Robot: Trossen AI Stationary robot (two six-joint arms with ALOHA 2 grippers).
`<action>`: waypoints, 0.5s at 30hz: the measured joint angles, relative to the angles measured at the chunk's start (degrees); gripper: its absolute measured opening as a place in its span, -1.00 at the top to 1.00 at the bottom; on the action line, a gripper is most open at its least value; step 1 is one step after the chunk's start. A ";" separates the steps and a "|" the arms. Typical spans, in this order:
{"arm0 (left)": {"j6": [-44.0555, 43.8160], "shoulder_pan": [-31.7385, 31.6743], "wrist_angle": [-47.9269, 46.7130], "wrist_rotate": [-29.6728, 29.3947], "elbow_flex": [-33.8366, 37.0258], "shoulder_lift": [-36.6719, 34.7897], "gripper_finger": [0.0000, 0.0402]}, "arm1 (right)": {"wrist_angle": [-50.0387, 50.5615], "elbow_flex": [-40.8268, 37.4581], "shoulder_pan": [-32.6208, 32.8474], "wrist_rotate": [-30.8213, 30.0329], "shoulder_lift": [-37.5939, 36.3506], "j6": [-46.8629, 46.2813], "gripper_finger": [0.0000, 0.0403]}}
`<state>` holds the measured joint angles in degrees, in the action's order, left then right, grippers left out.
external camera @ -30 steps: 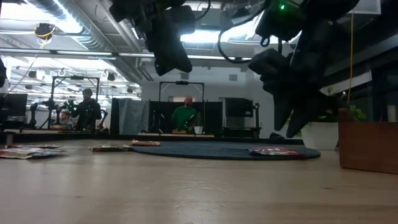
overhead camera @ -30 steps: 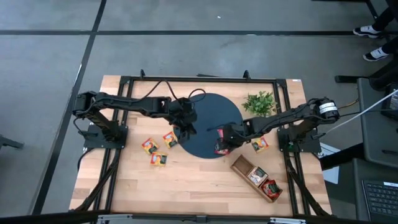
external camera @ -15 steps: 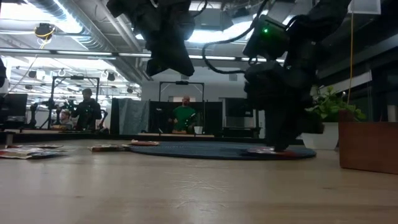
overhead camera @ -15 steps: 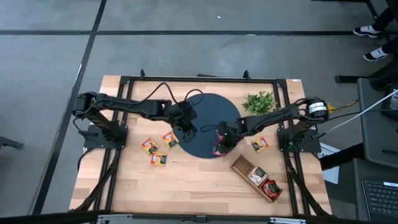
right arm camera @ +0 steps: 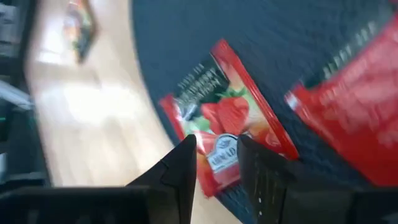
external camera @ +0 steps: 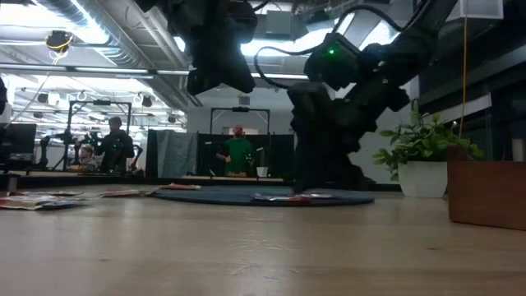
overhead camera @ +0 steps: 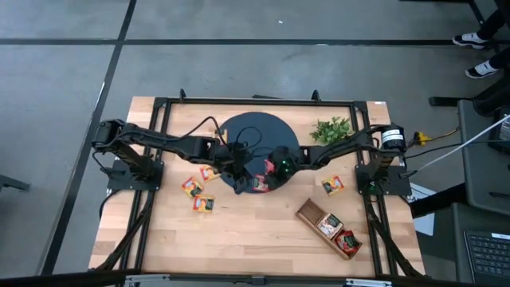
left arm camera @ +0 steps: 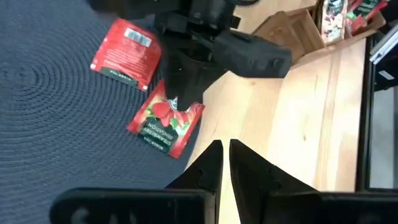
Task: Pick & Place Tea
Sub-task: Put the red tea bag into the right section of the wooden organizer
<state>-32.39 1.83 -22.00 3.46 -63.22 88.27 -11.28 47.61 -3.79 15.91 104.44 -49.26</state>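
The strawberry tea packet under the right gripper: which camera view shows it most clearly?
The right wrist view: the strawberry packet lies flat at the mat's edge, the right gripper on it. The left wrist view shows it smaller and partly hidden; the high view, a red speck; the low view, a thin edge.

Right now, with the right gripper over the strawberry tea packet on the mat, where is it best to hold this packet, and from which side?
The strawberry packet lies flat at the edge of the dark mat, one corner past the rim over the table. Probably best: come from above and pinch that free corner, since a flat packet offers no side to grasp. The right gripper is already over it, jaws slightly apart.
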 joint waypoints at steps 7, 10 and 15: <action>1.04 1.15 0.47 -5.06 -0.05 2.69 0.88 | 6.64 3.63 -0.16 1.72 -4.33 6.35 0.42; 1.75 1.14 1.40 -2.74 0.07 5.84 0.88 | 16.14 5.93 -0.22 1.17 -6.63 9.66 0.42; 2.90 1.08 8.09 -2.16 0.02 11.18 0.88 | 27.03 7.37 -0.31 1.26 -8.72 12.74 0.42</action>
<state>-29.49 2.91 -13.91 1.30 -63.20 99.45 15.75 54.98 -4.10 17.17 95.73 -36.53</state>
